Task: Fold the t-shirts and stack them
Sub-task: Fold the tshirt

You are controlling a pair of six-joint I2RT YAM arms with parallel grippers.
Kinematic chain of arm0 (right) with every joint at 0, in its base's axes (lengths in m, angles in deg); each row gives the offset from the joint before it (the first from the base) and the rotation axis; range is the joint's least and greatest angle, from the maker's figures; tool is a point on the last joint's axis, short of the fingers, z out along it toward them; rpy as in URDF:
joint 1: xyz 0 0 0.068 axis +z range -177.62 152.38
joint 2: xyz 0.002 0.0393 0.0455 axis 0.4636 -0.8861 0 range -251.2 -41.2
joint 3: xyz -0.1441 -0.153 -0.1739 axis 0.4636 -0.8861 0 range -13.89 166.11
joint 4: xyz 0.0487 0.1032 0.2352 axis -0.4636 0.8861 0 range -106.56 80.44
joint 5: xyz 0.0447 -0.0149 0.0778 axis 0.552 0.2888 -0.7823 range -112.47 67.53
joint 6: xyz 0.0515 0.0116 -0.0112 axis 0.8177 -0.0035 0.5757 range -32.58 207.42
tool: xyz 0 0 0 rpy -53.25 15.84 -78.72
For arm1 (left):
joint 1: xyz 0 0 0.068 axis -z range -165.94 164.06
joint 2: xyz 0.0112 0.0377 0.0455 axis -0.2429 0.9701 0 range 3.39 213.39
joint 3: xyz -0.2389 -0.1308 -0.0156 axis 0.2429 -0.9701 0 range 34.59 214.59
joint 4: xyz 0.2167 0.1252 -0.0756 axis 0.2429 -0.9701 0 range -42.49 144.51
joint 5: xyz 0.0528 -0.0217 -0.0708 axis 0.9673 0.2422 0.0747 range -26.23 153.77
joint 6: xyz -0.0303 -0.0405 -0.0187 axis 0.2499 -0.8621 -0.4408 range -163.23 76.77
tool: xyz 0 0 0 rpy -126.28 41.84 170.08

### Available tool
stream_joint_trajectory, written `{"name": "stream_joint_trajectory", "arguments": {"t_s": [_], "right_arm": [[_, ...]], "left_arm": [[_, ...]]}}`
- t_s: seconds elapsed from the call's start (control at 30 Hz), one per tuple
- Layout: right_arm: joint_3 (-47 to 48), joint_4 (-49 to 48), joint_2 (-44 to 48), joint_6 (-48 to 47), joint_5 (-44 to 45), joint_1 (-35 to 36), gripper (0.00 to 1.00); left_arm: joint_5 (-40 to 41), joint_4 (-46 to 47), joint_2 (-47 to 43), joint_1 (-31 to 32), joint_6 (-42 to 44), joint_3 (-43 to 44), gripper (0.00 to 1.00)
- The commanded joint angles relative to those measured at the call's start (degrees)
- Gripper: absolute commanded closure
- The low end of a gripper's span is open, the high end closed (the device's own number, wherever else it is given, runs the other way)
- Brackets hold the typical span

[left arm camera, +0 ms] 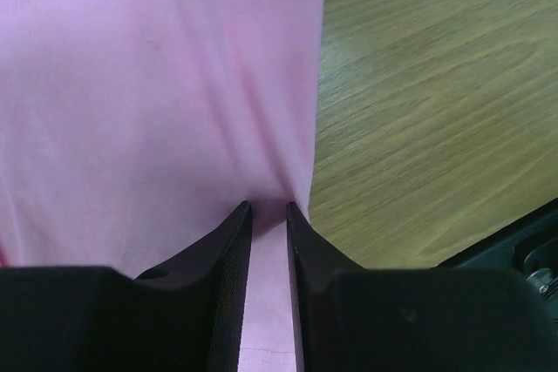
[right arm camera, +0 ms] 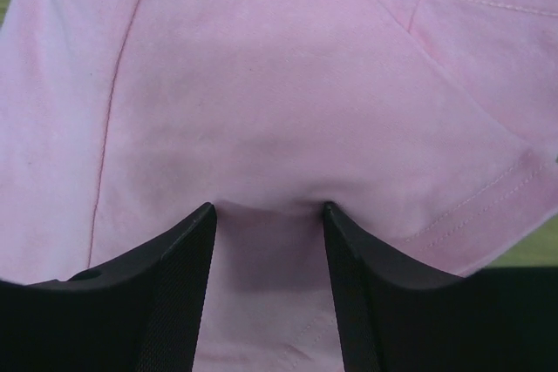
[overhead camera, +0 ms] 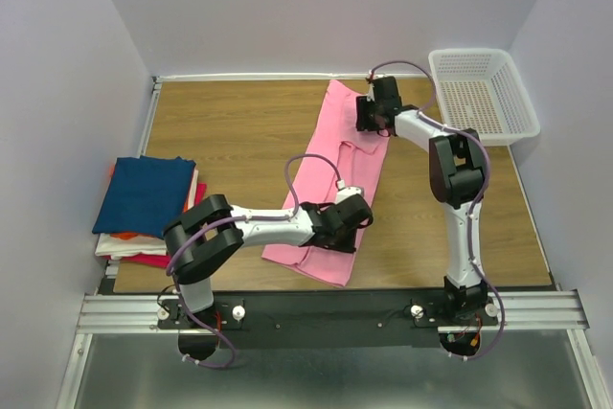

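Observation:
The bright pink t-shirt (overhead camera: 330, 184) lies as a long folded strip on the wooden table, running from far centre to the near edge. My left gripper (overhead camera: 356, 224) is at the strip's near right edge. In the left wrist view its jaws (left arm camera: 268, 208) stand narrowly apart over the pink cloth (left arm camera: 157, 84). My right gripper (overhead camera: 370, 124) is at the strip's far right part. Its jaws (right arm camera: 268, 208) stand wide apart, pressed down on the pink cloth (right arm camera: 279, 84), which puckers between them. A dark blue t-shirt (overhead camera: 144, 193) tops a stack at the left, with red and orange ones (overhead camera: 134, 244) beneath.
A white mesh basket (overhead camera: 484, 93) stands at the far right corner. Bare wooden table (overhead camera: 230, 131) lies between the stack and the pink strip. The metal rail (overhead camera: 326, 311) with the arm bases runs along the near edge.

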Motion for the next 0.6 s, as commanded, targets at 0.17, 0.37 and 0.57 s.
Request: {"name": "stream_joint_trajectory", "arguments": {"t_s": [0.17,0.37,0.57], "right_arm": [[6.3,3.4,-1.1,-1.6,0.6,0.9,0.37],[3.2,3.7,5.5,3.4,4.7,0.9,0.36],[-2.2,4.2,8.0,7.1,9.4,0.6,0.56]], "left_arm": [[-2.6,1.6,-2.4,-3.2,4.5,3.6,0.66],[-2.4,2.4,-8.4,-8.1,6.7,1.1,0.64],[1.8,0.0,-11.1,-9.9,6.7,-3.1,0.65]]}}
